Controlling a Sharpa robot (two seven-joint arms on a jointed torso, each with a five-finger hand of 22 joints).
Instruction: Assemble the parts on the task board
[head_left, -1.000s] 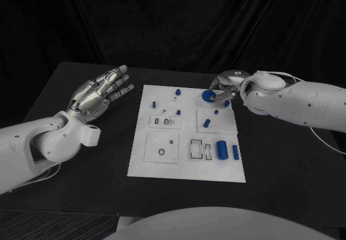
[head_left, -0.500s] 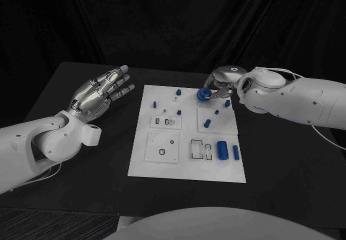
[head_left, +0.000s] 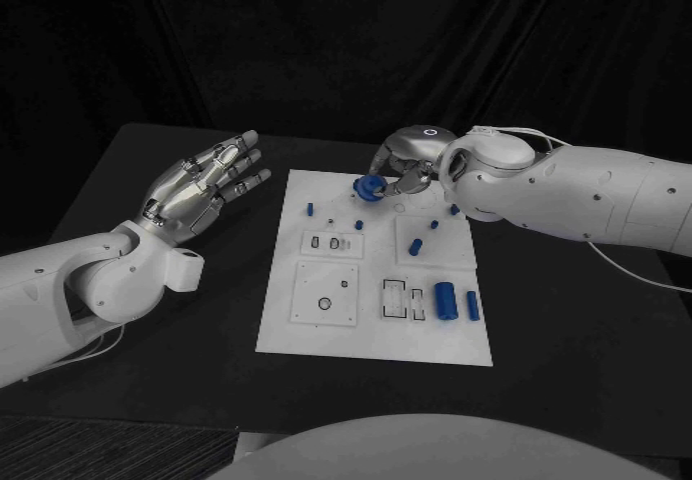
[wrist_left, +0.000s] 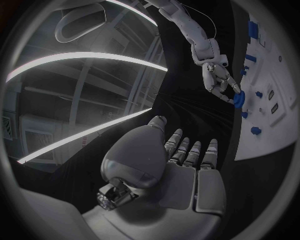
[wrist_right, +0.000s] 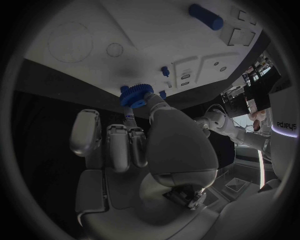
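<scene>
The white task board (head_left: 372, 322) lies in the middle of the black table, with several small blue parts on it. My right hand (head_left: 404, 165) hangs over the board's far edge and pinches a blue gear (head_left: 371, 189) between thumb and finger; the gear (wrist_right: 135, 95) has a toothed rim and is also seen as the blue gear (wrist_left: 238, 100) in the left wrist view. My left hand (head_left: 202, 187) is raised left of the board, palm flat, fingers apart, holding nothing. A blue cylinder (head_left: 444, 298) and a thin blue bar (head_left: 472, 306) lie near the board's right edge.
Small blue pegs (head_left: 307, 209) stand on the board's far part. Rectangular recesses (head_left: 329, 243) and a round hole (head_left: 325, 303) mark the board's left half. Bare black table (head_left: 577, 330) surrounds the board on each side.
My right hand has carried the blue gear leftward along the board's far edge, from its far right corner toward the middle. The left hand has stayed still.
</scene>
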